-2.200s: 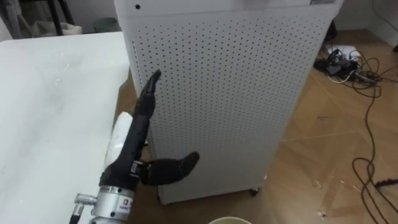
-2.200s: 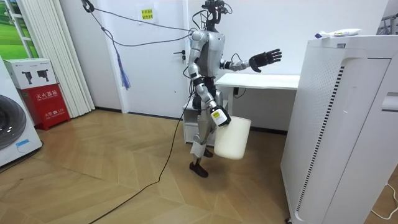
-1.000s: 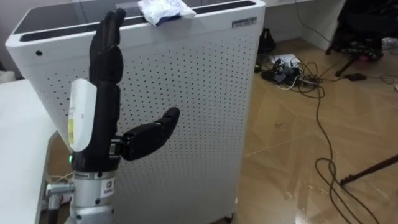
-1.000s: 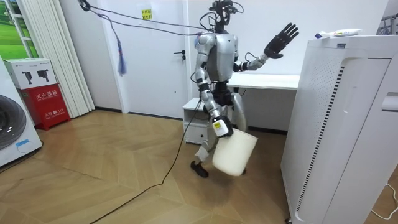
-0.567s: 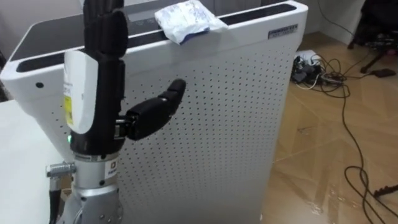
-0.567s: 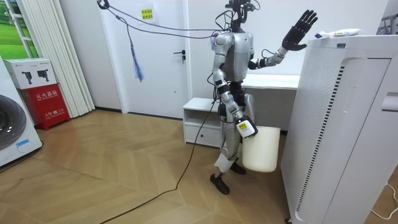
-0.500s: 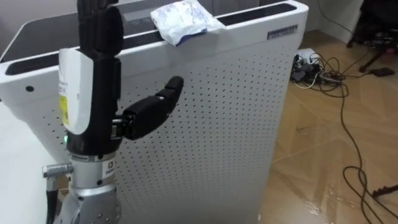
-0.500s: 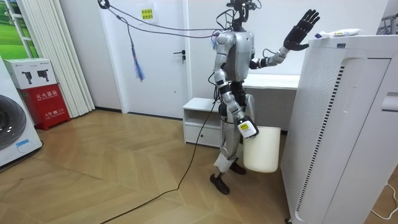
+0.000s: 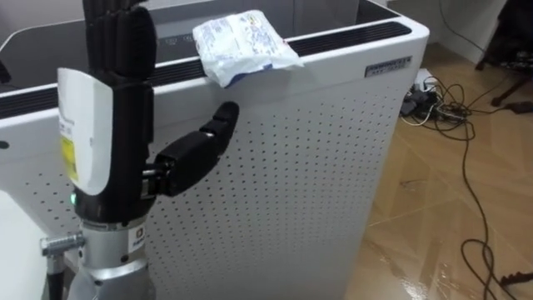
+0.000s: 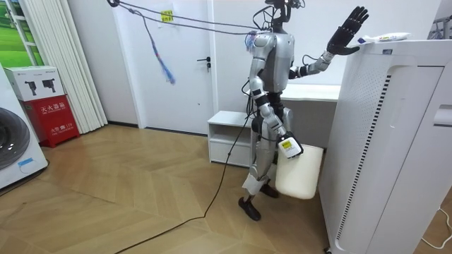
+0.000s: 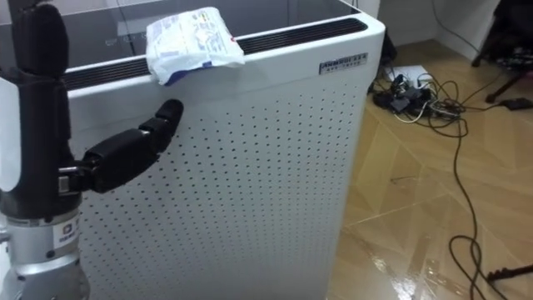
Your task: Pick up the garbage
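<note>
Left hand [image 9: 125, 108]: black, raised upright with the fingers straight and pressed side by side and the thumb [image 9: 196, 146] jutting out to the side. It holds nothing. It stands in front of the upper edge of the tall white box-shaped cabinet [image 9: 316, 150], whose side wall is a matt sheet pierced by a regular grid of small round holes. The cabinet's top is a dark glossy panel edged by a long slotted grille, with rounded white corners.

Garbage: a crumpled white plastic wrapper with blue print [image 9: 241, 37], puffed and creased, lies on the cabinet's top at the near edge and overhangs it slightly. It is to the right of the raised hand, near it but apart.

Right hand [image 10: 284, 143]: low at the robot's side in the room view, against the rim of the white smooth-walled plastic bin [image 10: 300, 173] that hangs beside its leg. How it grips the bin cannot be told.

Setting: the robot stands close against the cabinet's side, with a white desk [image 10: 304, 92] behind it. The floor is pale wooden parquet in a herringbone pattern [image 9: 450, 192], with a sheen; a tangle of dark cables [image 9: 433, 92] lies on it beyond the cabinet. A low white shelf unit [image 10: 229, 134], a white door [image 10: 191, 63] and a red box [image 10: 53, 116] stand along the wall.
</note>
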Motion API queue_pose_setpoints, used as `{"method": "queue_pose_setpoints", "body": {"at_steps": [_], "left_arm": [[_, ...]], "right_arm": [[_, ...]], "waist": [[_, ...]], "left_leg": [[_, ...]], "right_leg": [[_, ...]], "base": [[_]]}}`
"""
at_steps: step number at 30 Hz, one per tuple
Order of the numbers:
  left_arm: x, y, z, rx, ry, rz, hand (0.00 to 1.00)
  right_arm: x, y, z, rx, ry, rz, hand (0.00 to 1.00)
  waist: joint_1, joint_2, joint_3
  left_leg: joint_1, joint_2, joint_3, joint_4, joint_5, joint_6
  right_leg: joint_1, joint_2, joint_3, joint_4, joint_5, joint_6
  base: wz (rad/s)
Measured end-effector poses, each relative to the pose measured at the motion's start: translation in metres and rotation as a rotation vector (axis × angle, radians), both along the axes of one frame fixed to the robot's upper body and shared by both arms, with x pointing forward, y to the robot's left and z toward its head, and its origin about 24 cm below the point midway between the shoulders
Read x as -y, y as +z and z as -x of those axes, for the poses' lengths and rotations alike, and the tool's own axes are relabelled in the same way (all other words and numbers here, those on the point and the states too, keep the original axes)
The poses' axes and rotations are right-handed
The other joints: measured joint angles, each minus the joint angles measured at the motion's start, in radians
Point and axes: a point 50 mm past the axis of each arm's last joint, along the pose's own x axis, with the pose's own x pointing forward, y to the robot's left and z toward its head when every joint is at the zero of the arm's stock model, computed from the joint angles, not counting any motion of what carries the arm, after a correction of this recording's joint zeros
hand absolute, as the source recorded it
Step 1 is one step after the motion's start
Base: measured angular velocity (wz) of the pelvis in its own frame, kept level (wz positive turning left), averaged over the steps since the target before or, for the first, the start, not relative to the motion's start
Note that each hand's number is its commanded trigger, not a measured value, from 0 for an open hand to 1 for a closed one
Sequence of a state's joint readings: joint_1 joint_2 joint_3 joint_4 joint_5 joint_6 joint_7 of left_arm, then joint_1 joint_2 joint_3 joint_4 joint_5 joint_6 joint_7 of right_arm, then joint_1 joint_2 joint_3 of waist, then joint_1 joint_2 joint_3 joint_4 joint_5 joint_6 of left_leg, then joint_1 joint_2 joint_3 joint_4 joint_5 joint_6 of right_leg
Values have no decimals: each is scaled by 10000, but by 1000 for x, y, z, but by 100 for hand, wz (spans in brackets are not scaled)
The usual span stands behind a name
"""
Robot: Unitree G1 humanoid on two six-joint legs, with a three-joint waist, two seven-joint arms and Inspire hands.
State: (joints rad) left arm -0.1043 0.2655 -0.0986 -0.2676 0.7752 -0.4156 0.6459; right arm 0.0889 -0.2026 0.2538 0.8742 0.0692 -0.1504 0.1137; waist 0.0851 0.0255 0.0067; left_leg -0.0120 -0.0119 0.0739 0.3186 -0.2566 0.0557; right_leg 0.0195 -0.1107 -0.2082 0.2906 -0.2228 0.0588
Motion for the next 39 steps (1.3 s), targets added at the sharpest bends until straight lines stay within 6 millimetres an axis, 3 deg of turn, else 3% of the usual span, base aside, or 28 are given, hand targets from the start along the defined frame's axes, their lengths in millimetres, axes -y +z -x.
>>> {"method": "queue_pose_setpoints", "body": {"at_steps": [7, 16, 23, 32, 36, 37, 39], "left_arm": [[2, 6, 2, 181, 245, -627, 0], [-1, 8, -2, -16, 925, -1851, 0], [-4, 4, -6, -502, 1481, -3438, 0], [-3, -7, -7, -1708, 1330, -4226, 0], [-2, -11, -10, -2319, 1364, -4570, 0], [-2, -11, -10, -2369, 1386, -4606, 12], [-4, -12, -11, -2545, 1442, -4821, 75]], "right_arm": [[-5, 3, -3, 139, 273, -366, 100], [-8, 2, -2, -31, 635, -660, 100], [0, 2, 0, -302, 901, -293, 100], [6, 8, -8, -38, 945, -106, 100], [7, 9, -8, 21, 910, -94, 100], [7, 10, -8, 28, 909, -93, 100], [8, 10, -7, 56, 913, -100, 100]], "waist": [[9, 52, -31], [-19, 184, -22], [-118, 425, 111], [-283, 487, 75], [-289, 558, 14], [-290, 574, 4], [-307, 642, -42]], "left_leg": [[79, 23, -61, -145, 17, -22], [241, 8, -67, -274, 29, -22], [207, 9, -88, -394, 35, -25], [240, -11, -70, -478, 85, -32], [294, -10, -63, -490, 91, -34], [321, -10, -61, -504, 92, -35], [420, -9, -26, -570, 95, -39]], "right_leg": [[298, 80, -112, -556, 290, 37], [391, 74, -109, -532, 301, 50], [372, 73, -145, -531, 301, 50], [326, 67, -144, -579, 300, 51], [411, 73, -151, -659, 305, 47], [438, 74, -151, -678, 307, 46], [525, 77, -160, -701, 308, 46]], "base": [[1], [0], [0], [0], [0], [0], [0]]}}
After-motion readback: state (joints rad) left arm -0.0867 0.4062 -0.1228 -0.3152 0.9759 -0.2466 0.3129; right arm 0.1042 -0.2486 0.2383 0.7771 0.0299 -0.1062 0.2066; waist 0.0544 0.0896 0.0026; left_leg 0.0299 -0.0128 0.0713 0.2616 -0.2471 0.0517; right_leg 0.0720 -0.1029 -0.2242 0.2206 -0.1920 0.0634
